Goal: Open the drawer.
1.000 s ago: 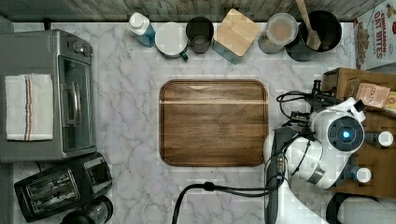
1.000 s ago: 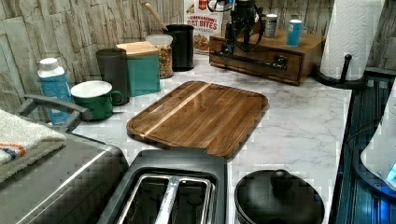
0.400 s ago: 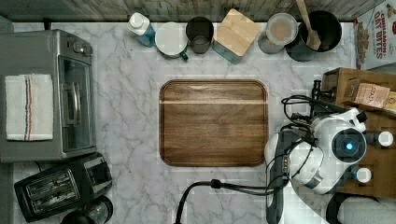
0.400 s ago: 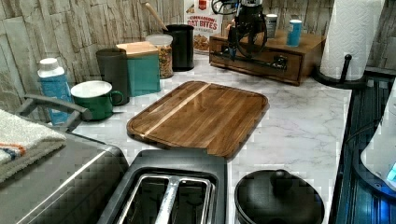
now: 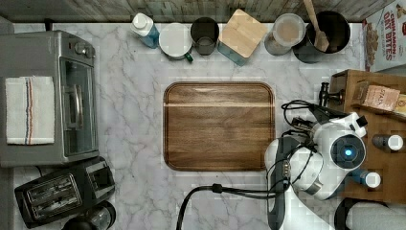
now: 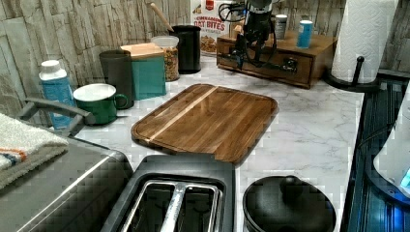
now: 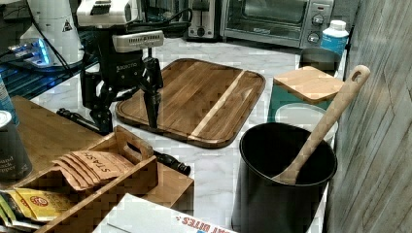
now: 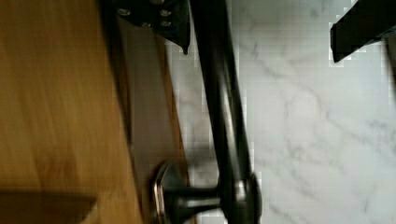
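The hand is hanging over the front of the drawer, its two black fingers pointing down and spread wide, touching nothing I can make out. In the wrist view one finger is sitting on the drawer side of the bar handle and the other is showing well out over the marble, so the handle is lying between them, ungripped. In the left view the hand is dangling right in front of the drawer face.

The drawer is sitting in a wooden cabinet at the top view's right edge of the table, and its front is looking flush with the cabinet. Two posts are joining the handle to the drawer front.

A cutting board is lying in the middle of the table, just beside the arm in the top view. A toaster oven with a folded towel on top is standing at the top view's left, a toaster near it. Along the wall a bottle, a green mug, a dark cup, a teal box, a jar and a black pot with a wooden spoon are lining up. A tea-bag tray is resting on the cabinet.
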`<state>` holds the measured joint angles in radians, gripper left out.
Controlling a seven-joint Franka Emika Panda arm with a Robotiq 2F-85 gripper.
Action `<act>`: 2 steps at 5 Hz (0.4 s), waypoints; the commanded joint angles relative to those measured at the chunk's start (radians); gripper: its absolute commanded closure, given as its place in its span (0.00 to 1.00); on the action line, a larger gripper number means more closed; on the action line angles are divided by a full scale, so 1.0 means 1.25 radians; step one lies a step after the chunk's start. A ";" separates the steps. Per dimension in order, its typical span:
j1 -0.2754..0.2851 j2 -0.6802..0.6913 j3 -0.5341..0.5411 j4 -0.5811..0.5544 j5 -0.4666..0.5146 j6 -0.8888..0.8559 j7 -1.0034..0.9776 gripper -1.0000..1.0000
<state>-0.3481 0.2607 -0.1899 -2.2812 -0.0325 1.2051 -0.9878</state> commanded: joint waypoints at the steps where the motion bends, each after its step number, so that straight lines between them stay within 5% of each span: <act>1: -0.070 0.098 0.056 0.037 0.040 -0.009 -0.160 0.00; 2: -0.007 0.066 0.024 0.040 0.013 -0.076 -0.065 0.00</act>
<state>-0.3889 0.3875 -0.1530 -2.2363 -0.0021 1.1680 -1.1025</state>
